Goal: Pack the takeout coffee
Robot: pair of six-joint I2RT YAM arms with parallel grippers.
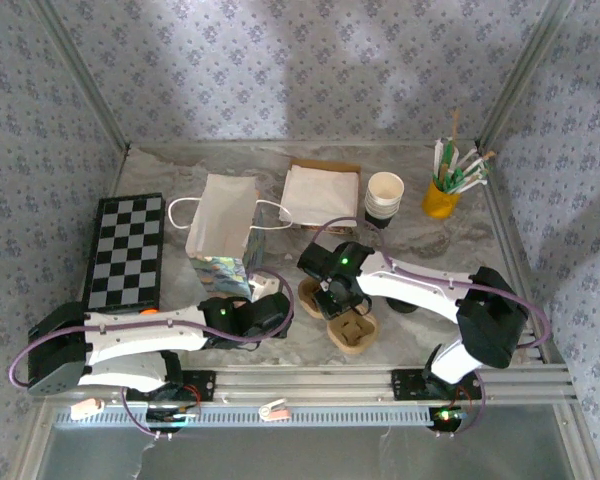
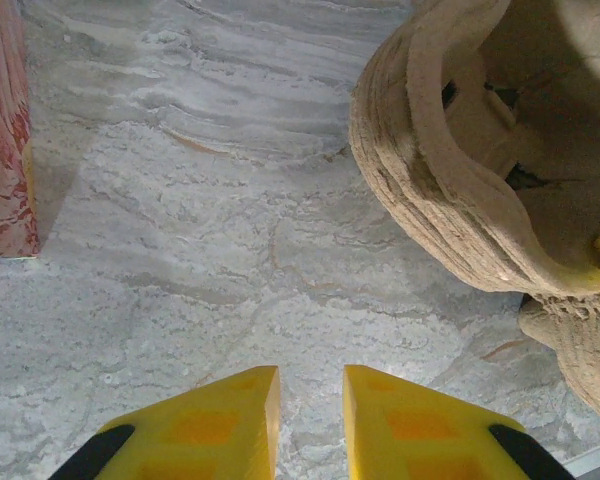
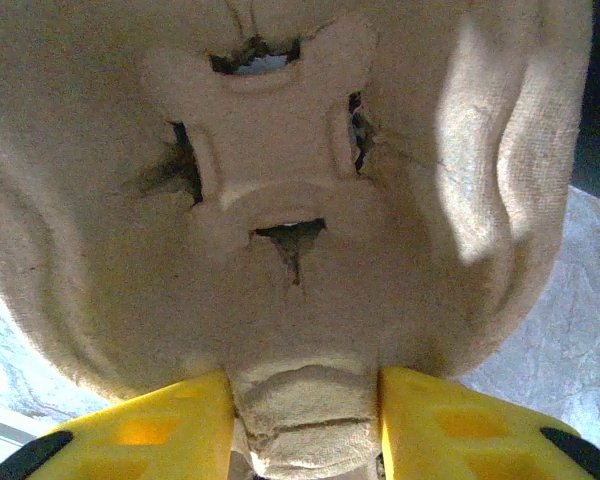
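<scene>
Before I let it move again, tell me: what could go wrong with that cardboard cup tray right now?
The right gripper pinches only a narrow ridge of the soft pulp tray; it might tear or slip if lifted. The left gripper sits low beside the tray, close to the paper bag, so a swing could knock either.

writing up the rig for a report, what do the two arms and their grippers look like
Both the left arm and right arm have white link shells, black joint housings and a looping purple cable, with a small green light near each wrist. The left gripper and right gripper have blunt yellow fingers with orange-tinted insets on black mounts.
</scene>
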